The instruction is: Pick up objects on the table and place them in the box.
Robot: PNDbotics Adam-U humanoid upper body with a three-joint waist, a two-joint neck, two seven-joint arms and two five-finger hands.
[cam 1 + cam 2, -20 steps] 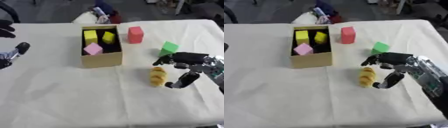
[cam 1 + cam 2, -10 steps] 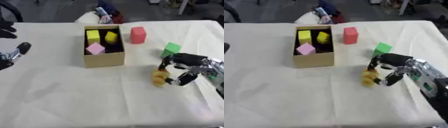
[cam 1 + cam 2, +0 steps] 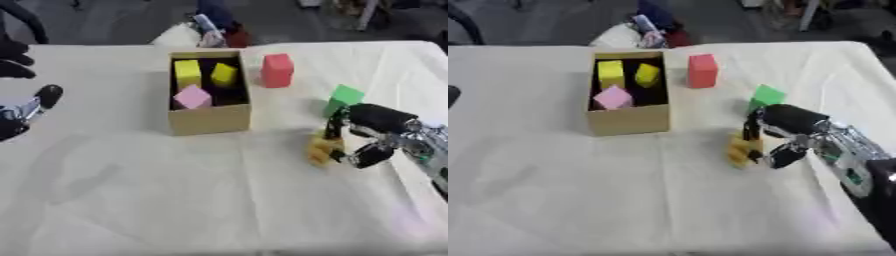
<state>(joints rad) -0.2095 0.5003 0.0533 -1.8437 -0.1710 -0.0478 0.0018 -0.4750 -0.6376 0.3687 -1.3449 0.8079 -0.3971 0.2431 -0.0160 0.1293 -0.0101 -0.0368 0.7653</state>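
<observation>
reaching in from the right edge, the right hand (image 3: 372,131) sits low on the white table (image 3: 175,200), its fingers (image 3: 753,127) curled down over a small yellow lumpy object (image 3: 321,148) and its thumb (image 3: 366,155) closing on the object's near side, so the object is pinched between them while apparently resting on the cloth. just beyond the hand, a green block (image 3: 345,98) stands on the table, close to the knuckles but apart from them. at the left edge, the left hand (image 3: 26,107) shows only in part, and whether its fingers are wide or closed cannot be told. farther back, near the middle, an open cardboard box (image 3: 207,118) holds a pink block (image 3: 192,97) at its near end and two yellow blocks (image 3: 187,73) at its far end. a red block (image 3: 276,70) stands upright just right of the box's far corner, not touching it.
</observation>
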